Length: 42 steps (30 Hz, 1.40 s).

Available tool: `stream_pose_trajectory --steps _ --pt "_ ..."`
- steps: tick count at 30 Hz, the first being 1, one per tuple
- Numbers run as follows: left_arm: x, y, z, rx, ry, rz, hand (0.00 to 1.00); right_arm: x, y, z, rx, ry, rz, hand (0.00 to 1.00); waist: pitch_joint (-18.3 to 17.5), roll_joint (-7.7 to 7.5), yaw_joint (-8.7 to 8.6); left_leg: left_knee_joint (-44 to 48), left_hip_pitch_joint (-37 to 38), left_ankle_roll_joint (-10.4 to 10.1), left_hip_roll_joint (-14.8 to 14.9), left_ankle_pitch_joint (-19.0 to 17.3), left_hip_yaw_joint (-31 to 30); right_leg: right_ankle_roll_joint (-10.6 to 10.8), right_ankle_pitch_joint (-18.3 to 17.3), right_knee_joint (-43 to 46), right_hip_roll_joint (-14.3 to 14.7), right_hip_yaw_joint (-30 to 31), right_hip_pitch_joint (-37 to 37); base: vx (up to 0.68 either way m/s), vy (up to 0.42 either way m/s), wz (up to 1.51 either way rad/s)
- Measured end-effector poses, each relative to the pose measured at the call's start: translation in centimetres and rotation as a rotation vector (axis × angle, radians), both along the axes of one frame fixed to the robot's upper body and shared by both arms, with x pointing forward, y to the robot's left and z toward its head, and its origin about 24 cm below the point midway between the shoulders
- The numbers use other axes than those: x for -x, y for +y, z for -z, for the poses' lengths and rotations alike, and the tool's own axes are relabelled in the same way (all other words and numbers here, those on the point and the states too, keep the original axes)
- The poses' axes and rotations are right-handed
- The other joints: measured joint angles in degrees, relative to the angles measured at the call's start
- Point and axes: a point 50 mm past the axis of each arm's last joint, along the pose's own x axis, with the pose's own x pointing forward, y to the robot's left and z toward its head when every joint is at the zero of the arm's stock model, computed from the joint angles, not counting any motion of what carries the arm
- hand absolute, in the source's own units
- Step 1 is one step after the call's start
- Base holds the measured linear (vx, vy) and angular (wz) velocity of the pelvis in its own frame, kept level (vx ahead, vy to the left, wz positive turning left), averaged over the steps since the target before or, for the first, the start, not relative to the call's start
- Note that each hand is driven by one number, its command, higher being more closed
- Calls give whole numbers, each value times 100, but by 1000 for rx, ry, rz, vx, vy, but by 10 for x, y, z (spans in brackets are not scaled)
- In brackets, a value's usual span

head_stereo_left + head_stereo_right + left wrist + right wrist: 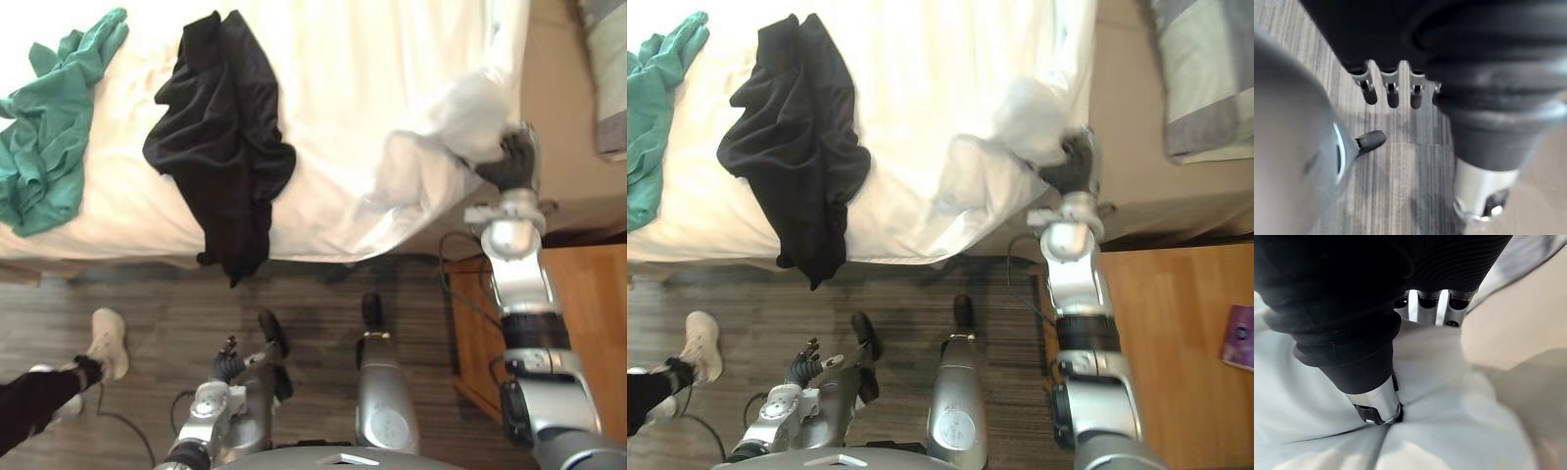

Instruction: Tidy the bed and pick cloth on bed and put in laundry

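Observation:
A black cloth (220, 137) lies crumpled on the white sheet (362, 98) of the bed, one end hanging over the near edge. A green cloth (54, 127) is bunched at the bed's left side. My right hand (514, 162) is at the sheet's right corner, shut on a bunched fold of the white sheet (1449, 396), with its thumb (1376, 401) pressed into the fabric. My left hand (227, 364) hangs low over the floor, well short of the bed, with relaxed fingers (1392, 90) and nothing in it.
Bare beige mattress (1127, 117) shows right of the lifted sheet, with a grey checked pillow (1200, 78) beyond. A wooden nightstand (1176, 333) with a purple item (1239, 335) stands at the right. A person's leg and white shoe (106, 343) are on the floor at the left.

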Motion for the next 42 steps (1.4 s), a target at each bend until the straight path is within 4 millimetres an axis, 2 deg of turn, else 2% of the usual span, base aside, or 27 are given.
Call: stream_pose_trajectory --steps 1,2,3,5,7,10,11,14,17,18,19,20,22,25,28,32,34,35,37,38,40,42 --pt "2 1 1 -5 13 3 0 6 -7 9 -43 10 23 0 -52 -52 -3 5 77 -6 -2 -37 38 1 36 -100 3 17 107 147 -11 -18" --pt "6 2 5 -14 48 5 0 17 -16 27 -102 40 56 0 -201 -110 -14 26 230 -5 -18 -119 85 -14 67 -224 -4 42 292 128 -7 -15" --pt "8 3 6 -17 54 7 0 19 -17 31 -121 43 58 0 -232 -116 -15 34 254 -4 -21 -134 94 -12 66 -241 -5 48 321 142 -9 -13" --pt "13 6 9 -22 79 -8 0 29 -19 50 -192 76 79 0 -348 -146 -22 35 401 -15 -21 -207 150 -3 59 -309 -2 68 476 131 -16 -13" --pt "23 10 13 -18 115 -50 0 52 -27 87 -314 158 151 0 -528 -147 -51 37 560 -34 -14 -306 293 13 22 -345 5 119 596 158 -20 -18" --pt "30 14 16 -15 142 -90 0 83 -38 119 -405 246 246 0 -609 -193 -126 35 782 -52 -3 -433 565 30 -4 -366 54 330 677 105 -8 -37" --pt "32 15 16 -13 147 -102 0 91 -42 125 -418 264 275 0 -630 -208 -137 35 838 -63 -2 -463 623 31 -4 -367 72 410 680 102 -10 -63" --pt "42 15 20 9 180 -152 0 136 -66 144 -465 320 437 0 -774 -259 -292 2 1089 -114 33 -602 899 37 -6 -431 130 581 805 64 -14 -42" --pt "49 17 23 18 205 -187 0 172 -87 148 -480 339 584 0 -964 -358 -367 0 1203 -167 87 -699 1072 17 -20 -472 206 723 861 45 -16 -34" --pt "51 17 24 20 208 -192 0 177 -90 147 -480 331 608 0 -986 -390 -391 0 1221 -175 94 -709 1104 14 -23 -472 212 731 868 39 -28 -19" --pt "52 17 24 24 210 -197 0 187 -97 144 -477 315 668 0 -1041 -386 -409 0 1244 -198 102 -730 1153 13 -24 -478 218 739 883 23 -15 -7" --pt "52 16 24 27 212 -202 0 193 -100 141 -475 299 702 100 -1074 -401 -406 0 1246 -199 102 -733 1165 14 -24 -484 220 747 883 24 -19 -5" --pt "53 14 25 41 214 -222 0 194 -101 131 -454 257 726 100 -1106 -416 -407 0 1317 -192 101 -734 1186 14 -23 -487 220 764 905 31 -23 -4" --pt "55 13 25 46 221 -229 0 182 -95 109 -410 168 678 100 -1164 -439 -394 1 1333 -206 101 -762 1215 13 -21 -499 227 797 948 9 -16 -5" --pt "54 10 25 52 221 -227 0 154 -81 88 -437 42 528 100 -1183 -416 -373 1 1345 -208 98 -763 1215 13 -20 -496 229 816 952 4 -6 -1" --pt "54 10 25 52 220 -223 0 111 -57 66 -631 -178 253 100 -1174 -390 -357 1 1304 -164 74 -728 1145 22 4 -490 206 815 925 4 -13 4" --pt "52 7 25 50 216 -204 0 83 -42 42 -743 -341 86 100 -1161 -331 -326 1 1177 -134 42 -700 1018 29 11 -484 172 778 858 -8 -16 17" --pt "52 7 24 50 213 -200 0 77 -39 34 -768 -387 43 100 -1149 -302 -309 1 1125 -125 36 -686 988 29 13 -481 158 751 830 6 -21 29" --pt "44 5 21 50 182 -186 0 54 -31 -9 -829 -565 -132 100 -991 -175 -228 2 1015 -80 0 -622 900 30 43 -470 100 686 730 3 -16 24" --pt "43 4 20 52 175 -185 0 49 -29 -25 -838 -620 -189 100 -958 -129 -205 2 961 -71 -13 -607 874 33 53 -463 88 685 681 -18 -9 14" --pt "37 3 17 53 144 -175 0 38 -20 -82 -834 -807 -370 100 -735 46 -111 2 842 -47 -29 -560 851 43 89 -457 62 657 577 -21 -10 12" --pt "36 2 17 61 136 -177 0 35 -16 -112 -854 -923 -466 100 -678 142 -75 1 693 -46 -23 -519 838 42 96 -430 56 628 432 -17 -25 11"
